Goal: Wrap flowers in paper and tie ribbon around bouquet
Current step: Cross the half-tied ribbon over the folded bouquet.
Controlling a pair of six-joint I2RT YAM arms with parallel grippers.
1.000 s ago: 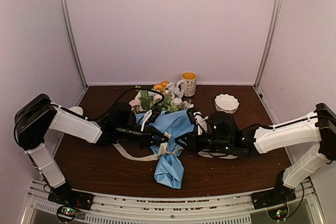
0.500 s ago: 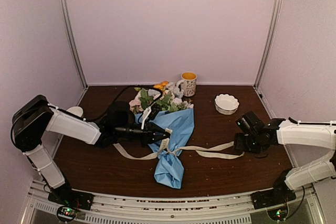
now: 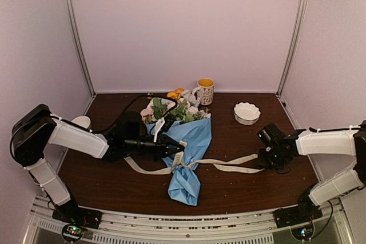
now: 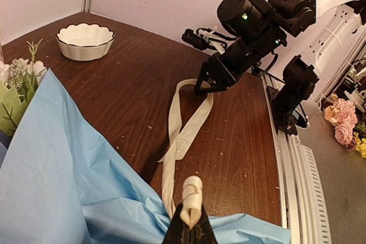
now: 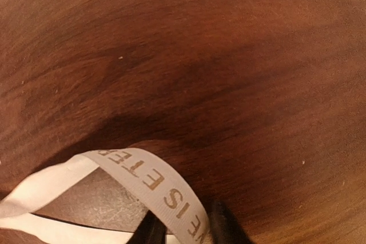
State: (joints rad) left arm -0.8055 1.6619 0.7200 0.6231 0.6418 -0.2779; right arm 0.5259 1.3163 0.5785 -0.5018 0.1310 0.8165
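Cream fabric ribbon [image 5: 154, 182] with small dark lettering runs across the dark brown wooden table [image 3: 114, 184] from one arm to the other. The left gripper [image 4: 189, 226] is pinched tight on a folded bit of that ribbon, which pokes up just past its fingertips. Right under and around those tips lies the bouquet [image 3: 186, 181], flat on the table. Its light blue paper [image 4: 57, 198] spreads to the gripper's left side in the wrist view. The flowers [image 3: 171, 110], white, pale pink and orange among green leaves, fan out on the far side of the gripper, and the narrow tail of the cone points to its near side. The ribbon crosses the cone's waist just beside the closed tips.

From there two strands trail away to the right gripper [image 4: 213, 87], which stands well apart from the bouquet and points down at the table. In its own view the lettered strip arches up off the wood and passes between the two dark fingers [image 5: 224, 226]. The tips are cut off at the frame's edge, so I cannot tell whether they actually clamp it.

Beyond the right gripper, toward the back wall, sits a white scalloped bowl [image 3: 246, 112]. A patterned white mug [image 3: 205, 91] with a yellow inside stands just past the flowers.
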